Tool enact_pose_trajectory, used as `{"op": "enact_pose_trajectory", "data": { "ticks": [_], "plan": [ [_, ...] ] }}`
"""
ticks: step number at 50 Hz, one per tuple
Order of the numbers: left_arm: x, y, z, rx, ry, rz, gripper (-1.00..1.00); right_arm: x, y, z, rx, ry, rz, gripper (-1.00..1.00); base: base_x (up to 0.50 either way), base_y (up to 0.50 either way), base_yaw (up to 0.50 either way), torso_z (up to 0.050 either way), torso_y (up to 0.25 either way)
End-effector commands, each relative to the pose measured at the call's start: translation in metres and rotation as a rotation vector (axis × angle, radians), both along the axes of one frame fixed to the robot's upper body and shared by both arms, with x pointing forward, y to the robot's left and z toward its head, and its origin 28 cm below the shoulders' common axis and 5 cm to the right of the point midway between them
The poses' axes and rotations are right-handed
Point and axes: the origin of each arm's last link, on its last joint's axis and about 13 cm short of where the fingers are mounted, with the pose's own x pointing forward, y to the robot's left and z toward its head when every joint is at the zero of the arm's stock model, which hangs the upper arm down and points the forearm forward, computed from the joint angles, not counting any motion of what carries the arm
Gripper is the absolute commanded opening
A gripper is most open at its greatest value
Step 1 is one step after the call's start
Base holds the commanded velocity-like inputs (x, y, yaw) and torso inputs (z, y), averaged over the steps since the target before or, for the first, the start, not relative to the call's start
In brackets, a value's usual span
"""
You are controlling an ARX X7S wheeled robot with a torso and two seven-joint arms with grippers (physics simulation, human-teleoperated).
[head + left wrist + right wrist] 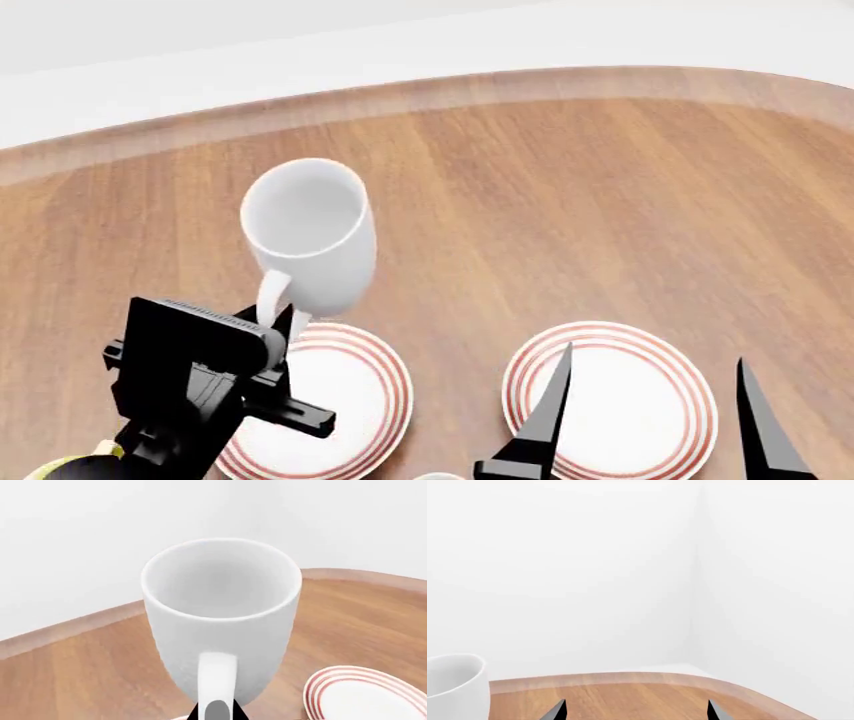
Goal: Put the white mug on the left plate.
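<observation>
Head view: my left gripper (278,322) is clamped on the loop handle of the white mug (310,237); my right gripper (654,405) hangs spread wide with nothing between its fingers.
Left fingers: closed on the handle, which runs straight down between them in the left wrist view; only the dark tips (200,713) show at the frame edge.
White mug: carried upright, mouth up, body just past my left fingertips on the far side; whether its base touches the wood I cannot tell.
Left plate: (350,395) directly under and behind my left fingers, red rings visible, partly covered by my wrist; the mug body sits at its far rim.
Right plate: (627,405) under my right fingers, only the inner dark fingertip (550,400) over it; also seen off to the side of the mug (363,695).
Right fingers: far apart, tips (559,710) just in frame, holding nothing; mug (454,682) well off to their left.
Table edge: the wooden table (561,200) has a curved rounded rim beyond both grippers, with a white wall behind.
Open room: bare wood ahead of my right fingers and between mug and rim.
Writing: no lettering legible on mug or plates.
</observation>
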Motion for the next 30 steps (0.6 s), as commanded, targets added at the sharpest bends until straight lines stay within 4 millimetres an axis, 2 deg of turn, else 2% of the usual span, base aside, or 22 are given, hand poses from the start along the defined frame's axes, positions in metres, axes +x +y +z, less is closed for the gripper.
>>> {"op": "enact_pose_trajectory", "data": {
  "ticks": [1,13,30],
  "plan": [
    [0.023,0.006,0.001,-0.008,0.014,0.058,-1.0,0.0,-0.001,0.0,0.001,0.0,-0.001,1.0,0.0,0.0,0.0,0.0,0.0],
    [0.038,0.004,-0.001,-0.029,0.053,0.067,-1.0,0.0,-0.001,-0.001,0.001,0.003,-0.005,1.0,0.0,0.0,0.0,0.0,0.0],
    [0.038,0.001,-0.019,-0.025,0.095,0.066,-1.0,0.0,-0.001,-0.001,0.002,0.005,-0.006,1.0,0.0,0.0,0.0,0.0,0.001]
  ]
}}
